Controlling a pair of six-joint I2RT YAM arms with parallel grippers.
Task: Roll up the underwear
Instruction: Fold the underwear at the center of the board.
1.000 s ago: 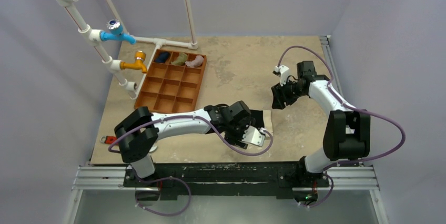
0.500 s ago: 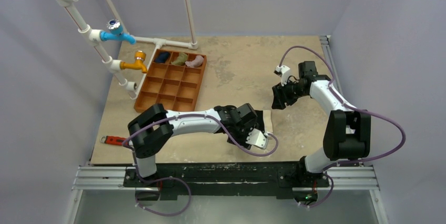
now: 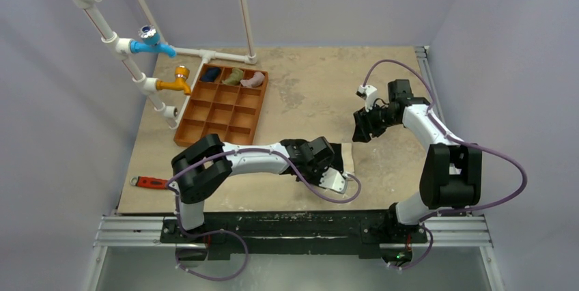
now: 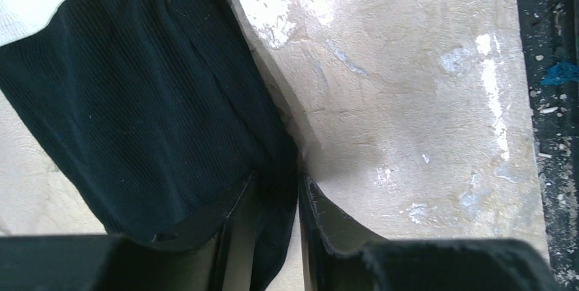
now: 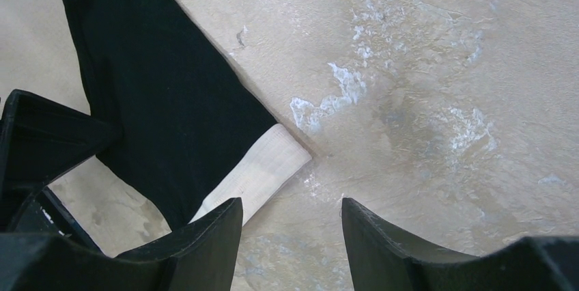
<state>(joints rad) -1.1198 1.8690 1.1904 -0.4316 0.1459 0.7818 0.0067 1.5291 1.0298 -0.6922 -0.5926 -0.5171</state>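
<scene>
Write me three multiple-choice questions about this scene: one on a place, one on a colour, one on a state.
1. In which row of the tray do the cloth bundles lie?
A. far row
B. middle row
C. near row

2. What colour is the band on the black underwear?
A. red
B. white
C. green

3. How does the right gripper stand?
A. shut on the underwear
B. shut, holding nothing
C. open, holding nothing

Answers:
1 A: all three sit in the compartments farthest from the arms.
2 B: a white strip ends the black fabric.
3 C: its jaws stand apart over bare table.
</scene>
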